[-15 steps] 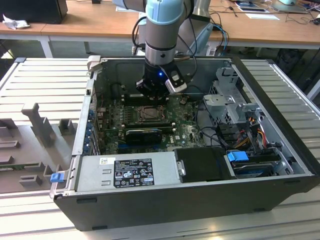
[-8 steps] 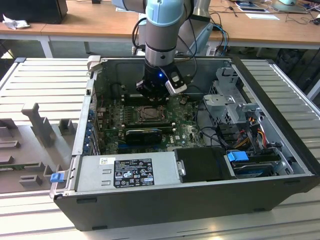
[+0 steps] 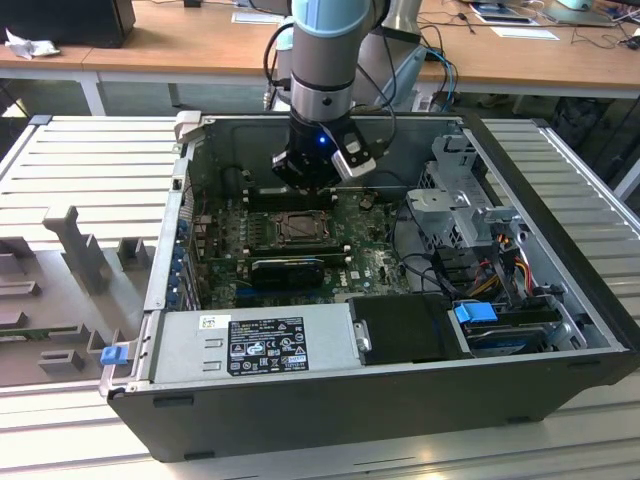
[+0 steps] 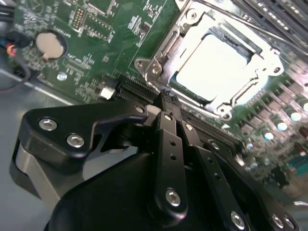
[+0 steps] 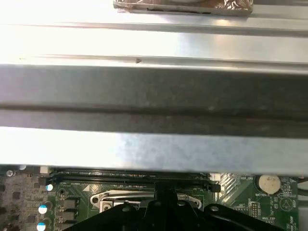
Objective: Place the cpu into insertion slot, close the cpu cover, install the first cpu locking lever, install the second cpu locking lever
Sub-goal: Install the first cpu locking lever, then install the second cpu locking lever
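**Cpu seated in slot, fingers together beside the socket**

The cpu (image 4: pixel 216 65) lies flat in the slot (image 4: pixel 190 89), its pale silver-grey top facing up out of the case; it is square, so no long axis shows. In the second wrist view its edges run parallel to the slot's black rim. The cover (image 4: pixel 262 62), a thin grey metal frame with a square window, lies down around the chip, and the metal top shows through the window. Screws sit at the frame's corners.

In the exterior view the slot (image 3: pixel 298 228) sits mid-board inside the open case (image 3: pixel 400 400), between black memory slots (image 3: pixel 288 270) on the near side and the arm's gripper (image 3: pixel 312 180) on the far side.

The gripper (image 4: pixel 167 98) hangs just beside the socket's corner, over a long black slot on the green board (image 4: pixel 96 29). Its black fingers (image 4: pixel 168 139) are together, with nothing between them. I cannot tell whether the tips touch the board.

A round silver coin cell (image 4: pixel 50 44) lies on the board well apart from the socket. In the first wrist view a grey metal case wall (image 5: pixel 154 91) runs straight across above the board, close over the gripper, so room on that side is tight
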You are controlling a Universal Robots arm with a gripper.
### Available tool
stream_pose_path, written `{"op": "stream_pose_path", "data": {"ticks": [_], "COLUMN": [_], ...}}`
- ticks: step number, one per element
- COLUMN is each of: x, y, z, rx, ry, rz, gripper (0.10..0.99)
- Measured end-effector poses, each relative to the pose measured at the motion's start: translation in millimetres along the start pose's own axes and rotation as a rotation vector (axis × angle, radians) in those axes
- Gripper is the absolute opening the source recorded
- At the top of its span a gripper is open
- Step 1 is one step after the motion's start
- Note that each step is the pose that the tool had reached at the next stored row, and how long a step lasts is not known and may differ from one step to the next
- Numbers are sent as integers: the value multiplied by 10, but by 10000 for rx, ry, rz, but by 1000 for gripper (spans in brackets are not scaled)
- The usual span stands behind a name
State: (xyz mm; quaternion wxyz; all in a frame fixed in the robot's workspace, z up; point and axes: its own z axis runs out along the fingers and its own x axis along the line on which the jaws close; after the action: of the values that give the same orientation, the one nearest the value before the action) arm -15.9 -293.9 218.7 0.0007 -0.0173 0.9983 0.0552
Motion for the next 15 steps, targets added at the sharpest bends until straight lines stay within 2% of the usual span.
{"op": "stream_pose_path", "data": {"ticks": [15], "x": [2], "y": [-72], "z": [-23], "rx": [1], "ry": [0], "rz": [0], "gripper": [106]}}
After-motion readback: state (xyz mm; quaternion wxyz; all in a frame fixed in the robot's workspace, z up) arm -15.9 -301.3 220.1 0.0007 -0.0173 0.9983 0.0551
